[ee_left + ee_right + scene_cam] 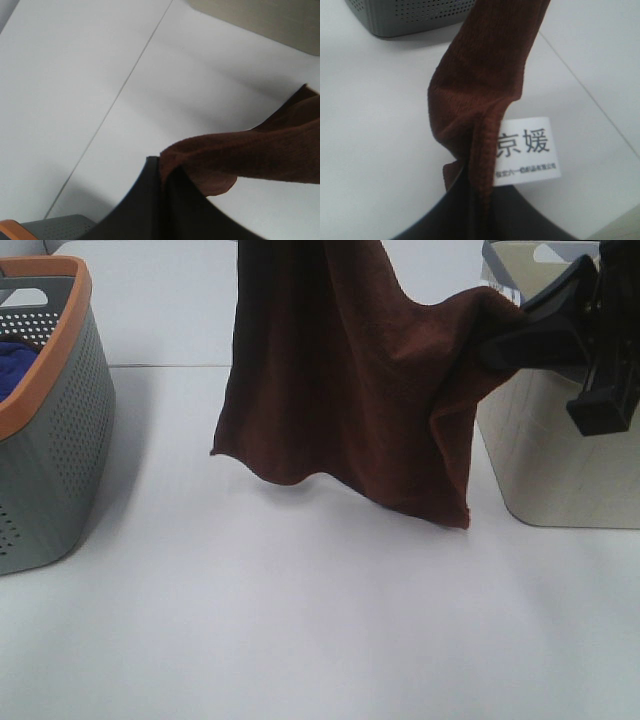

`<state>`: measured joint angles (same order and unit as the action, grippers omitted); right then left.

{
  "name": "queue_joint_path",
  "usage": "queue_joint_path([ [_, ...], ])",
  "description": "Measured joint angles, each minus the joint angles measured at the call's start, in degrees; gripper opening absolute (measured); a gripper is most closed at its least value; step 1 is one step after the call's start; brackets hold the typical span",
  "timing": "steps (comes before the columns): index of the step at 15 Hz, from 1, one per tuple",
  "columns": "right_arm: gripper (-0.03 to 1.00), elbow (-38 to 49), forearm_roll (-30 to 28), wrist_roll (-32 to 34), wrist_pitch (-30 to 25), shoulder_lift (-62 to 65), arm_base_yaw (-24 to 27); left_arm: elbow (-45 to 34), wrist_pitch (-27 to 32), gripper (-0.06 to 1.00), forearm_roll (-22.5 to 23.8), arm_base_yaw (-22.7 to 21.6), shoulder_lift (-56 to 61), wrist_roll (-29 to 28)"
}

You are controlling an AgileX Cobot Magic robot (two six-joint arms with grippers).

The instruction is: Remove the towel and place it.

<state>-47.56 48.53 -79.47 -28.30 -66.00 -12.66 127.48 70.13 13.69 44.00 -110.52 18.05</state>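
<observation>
The dark maroon towel [340, 390] hangs spread in the air above the white table [300, 630], its lower edge off the surface. Its upper part runs out of the top of the exterior view, where my left gripper is out of sight. In the left wrist view my left gripper [162, 175] is shut on a towel [250, 155] edge. My right gripper [495, 345] is shut on a corner at the right, pulling it sideways. In the right wrist view the right gripper [477, 187] pinches the towel [480, 75] hem beside the white label [526, 150].
A grey perforated basket with an orange rim [60, 420] stands at the left edge, with a blue cloth [15, 365] inside. A beige basket [550, 460] stands at the right, behind my right arm. A seam crosses the table at the back.
</observation>
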Motion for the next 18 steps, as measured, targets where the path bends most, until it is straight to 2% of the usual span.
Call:
queue_joint_path([
  [4,0.0,-5.2,-3.8,-1.0,0.1,-3.2,0.0,-0.2,0.0,0.0,1.1,-3.8,-1.5,-10.8],
  [7,0.0,-8.9,-4.2,-5.2,1.4,-7.7,0.0,-2.2,-0.1,0.0,0.8,-6.8,-1.7,-13.3],
  [9,0.0,-15.2,-4.5,-12.0,3.7,-16.0,0.0,-5.4,-1.8,0.0,-0.5,-11.7,-2.0,-14.5],
  [12,0.0,-21.9,-4.5,-15.5,8.0,-23.7,0.0,-8.8,-12.4,0.0,-2.4,-14.9,-2.0,-14.7],
  [15,0.0,-32.7,-4.6,-18.0,12.3,-33.6,0.0,-13.2,-32.4,0.0,-2.1,-18.8,-3.4,-14.4],
  [18,0.0,-43.3,-4.6,-21.9,17.5,-42.6,0.0,-13.9,-51.2,0.0,-0.9,-21.5,-8.7,-14.2],
])
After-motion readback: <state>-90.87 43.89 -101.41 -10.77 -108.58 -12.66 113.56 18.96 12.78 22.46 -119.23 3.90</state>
